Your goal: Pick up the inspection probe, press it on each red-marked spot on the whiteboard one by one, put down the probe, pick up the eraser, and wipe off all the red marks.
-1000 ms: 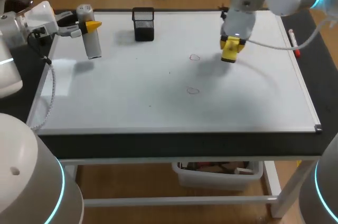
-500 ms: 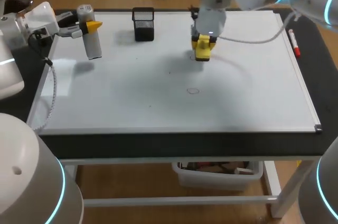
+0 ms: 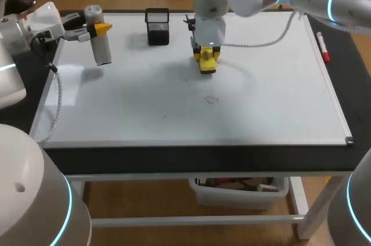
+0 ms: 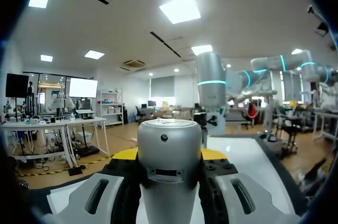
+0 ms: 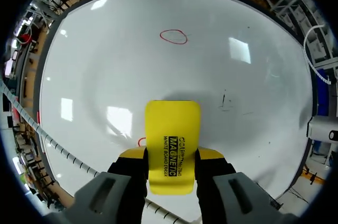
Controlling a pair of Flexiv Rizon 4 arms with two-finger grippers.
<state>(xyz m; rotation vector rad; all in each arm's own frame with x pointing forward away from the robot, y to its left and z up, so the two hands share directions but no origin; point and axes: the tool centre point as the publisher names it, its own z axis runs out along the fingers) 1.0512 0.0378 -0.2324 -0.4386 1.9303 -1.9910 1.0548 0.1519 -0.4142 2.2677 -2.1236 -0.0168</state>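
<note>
Whiteboard (image 3: 116,112) on the bench (image 3: 174,159), wiping stage begun: I judge the probing done and both red marks not yet cleared.

My right fingers (image 3: 206,55) are clenched on the yellow eraser (image 5: 172,145), held low at the whiteboard's middle toward its far side; I cannot tell if it touches. A sliver of one red mark (image 5: 140,141) peeks out beside the eraser, and a full red ring (image 5: 172,36) lies ahead of it, nearer the whiteboard's front. My left fingers (image 3: 99,28) grip the inspection probe (image 4: 170,155) upright over the whiteboard's far-left corner, so it has not been put down. A black mesh cup (image 3: 157,25) stands at the whiteboard's far edge, close to my wiping path; a red marker (image 3: 323,49) lies off its right edge.
</note>
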